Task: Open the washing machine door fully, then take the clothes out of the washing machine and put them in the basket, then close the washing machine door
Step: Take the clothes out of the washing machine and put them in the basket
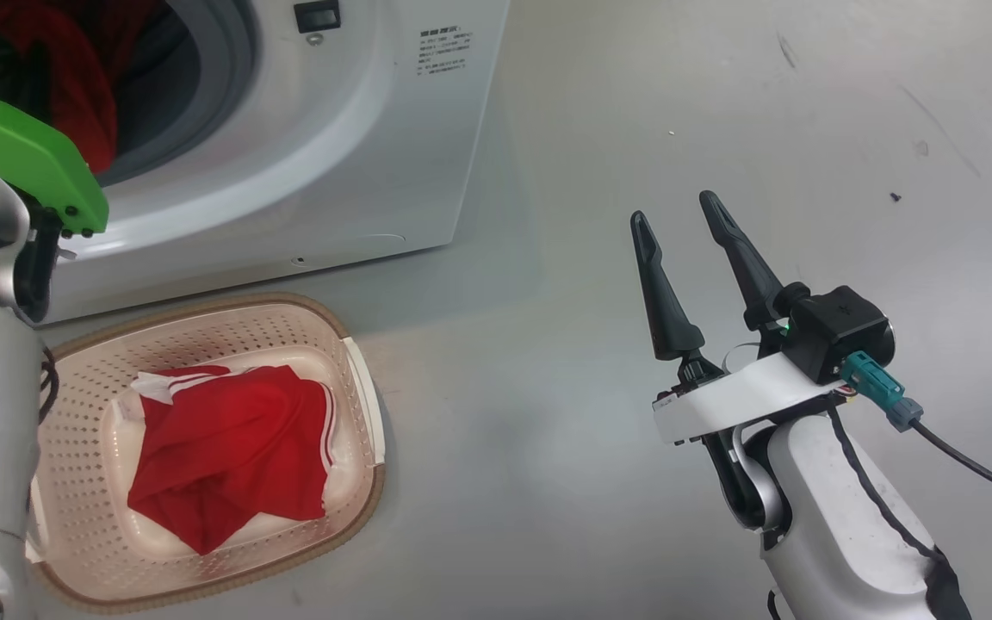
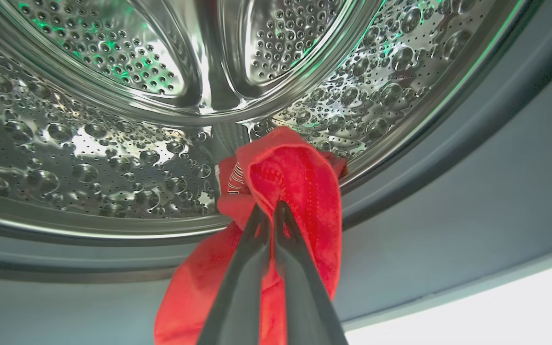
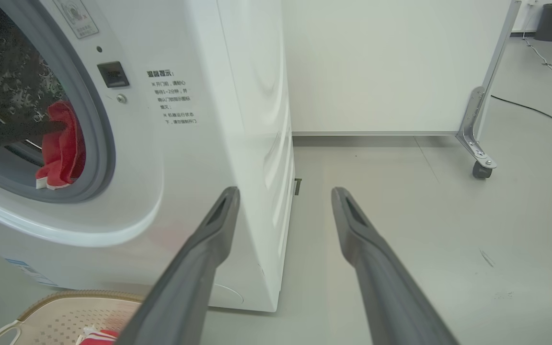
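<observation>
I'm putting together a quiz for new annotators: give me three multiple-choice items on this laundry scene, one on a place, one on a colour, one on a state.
1. Where does the basket stand?
A. On the floor in front of the washing machine
B. On top of the machine
C. Inside the drum

2. What colour is the garment lying in the basket?
A. Blue
B. Red
C. Green

3. What state is the left gripper in?
A. Wide open in the air
B. Shut on a red cloth
C. Shut on the basket's handle

Answers:
1 A, as the head view shows it on the grey floor below the machine's front.
2 B, as the fabric is bright red with white trim.
3 B, as the left wrist view shows both fingers pinched together on red fabric.
</observation>
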